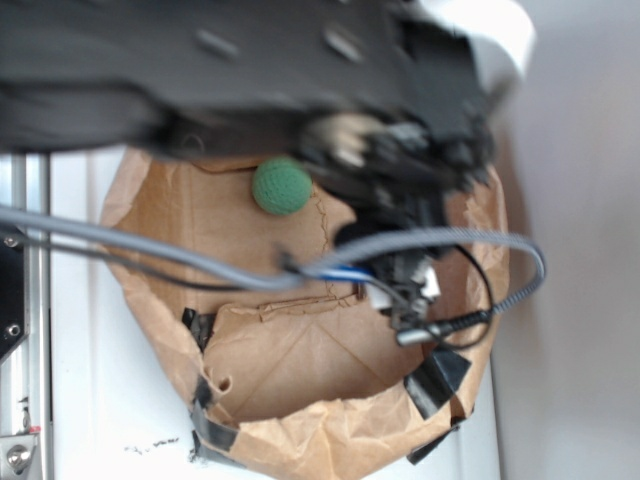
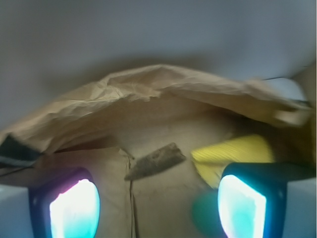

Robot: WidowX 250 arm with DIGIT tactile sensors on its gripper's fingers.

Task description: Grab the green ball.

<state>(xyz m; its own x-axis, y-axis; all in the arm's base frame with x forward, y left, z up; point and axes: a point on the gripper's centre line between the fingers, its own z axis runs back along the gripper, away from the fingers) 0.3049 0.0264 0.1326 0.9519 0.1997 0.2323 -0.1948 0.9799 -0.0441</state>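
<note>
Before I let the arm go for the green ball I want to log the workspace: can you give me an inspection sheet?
Surface: white table, with a rolled-down brown paper bag acting as a bin.
Job's things: green ball on the bag's floor, free, not gripped.
Clutter: dark brown piece of wood and yellow cloth in the bag; black tape on its rim.
Grippers: tool open, fingers apart, the ball showing beside the right-hand finger in the wrist view.
Cables: grey cable and braided cable drape across the bag.
Surroundings: metal rail at the left edge; pale wall.
</note>
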